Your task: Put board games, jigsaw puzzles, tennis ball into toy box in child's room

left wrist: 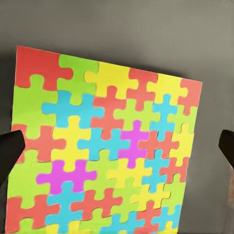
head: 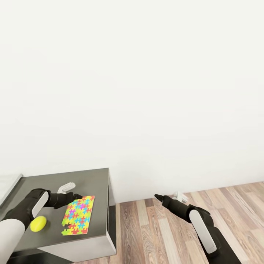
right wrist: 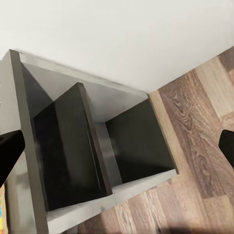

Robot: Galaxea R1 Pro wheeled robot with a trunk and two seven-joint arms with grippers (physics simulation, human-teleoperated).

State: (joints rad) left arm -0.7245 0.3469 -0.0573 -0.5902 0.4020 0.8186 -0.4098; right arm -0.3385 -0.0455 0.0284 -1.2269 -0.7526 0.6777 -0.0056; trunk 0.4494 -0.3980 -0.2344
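Hovering wide-open over jigsaw puzzle (left wrist: 105, 146): left gripper (head: 71, 192). Risking a slip off thin board edges, or nudging tennis ball (head: 38, 223) at eight o'clock. Spread apart too: right gripper (head: 167, 197).

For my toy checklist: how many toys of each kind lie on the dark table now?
Jigsaw puzzle: 1
Tennis ball: 1
Board games: 0
Total: 2
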